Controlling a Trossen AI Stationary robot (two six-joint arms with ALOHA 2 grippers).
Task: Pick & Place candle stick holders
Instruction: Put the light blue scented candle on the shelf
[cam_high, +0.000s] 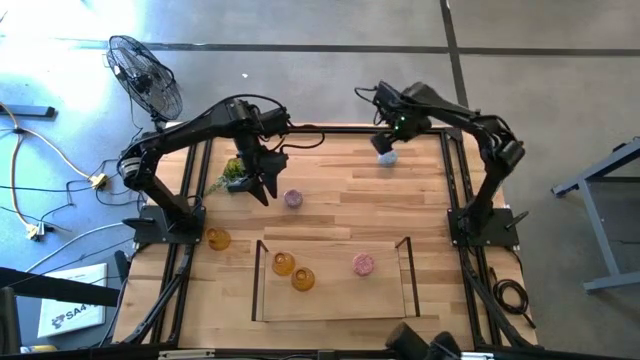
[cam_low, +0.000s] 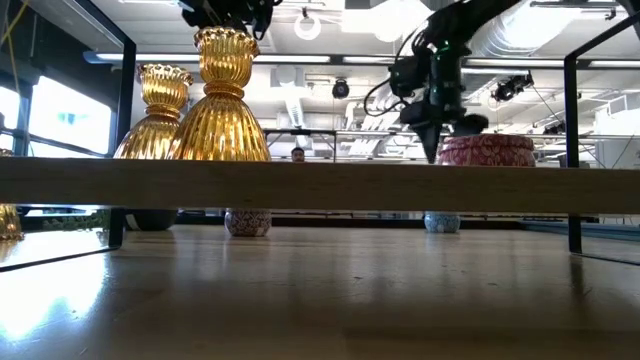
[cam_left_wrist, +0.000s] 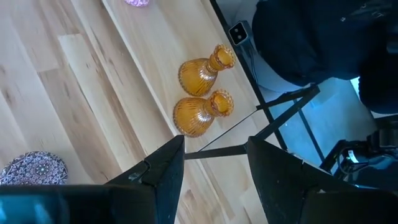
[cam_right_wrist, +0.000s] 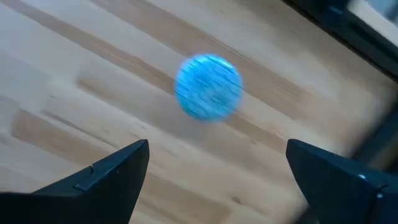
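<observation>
1. Above the pale blue holder (cam_high: 387, 157), at the far side of the table (cam_high: 340, 190) from the tray (cam_high: 405, 262): right gripper (cam_right_wrist: 217, 168) hovering with fingers spread wide, nothing between them, blue holder centred ahead of the gap — seemingly lined up for a descent and grasp.
2. Nearer to the tray, over its left side, just beside the purple holder (cam_high: 293, 199): left gripper (cam_high: 266, 185) raised off the wood, fingers apart and empty, pointed back toward the tray's amber pair; likely waiting or between picks.
3. Inside the tray: two amber holders (cam_high: 283, 264) (cam_high: 303, 279) nearly touching, upright, plus one pink holder (cam_high: 363, 264) set well apart toward the tray's right side — apparently already delivered.
4. Outside the tray, just off its left wall: a third amber holder (cam_high: 218, 238), not yet placed.
5. Count: three amber, one pink, one purple, one pale blue; six in all, three in the tray, three outside.
6. Beyond the purple holder from the tray: one green plant ball (cam_high: 235, 172), partly hidden under the left arm.
</observation>
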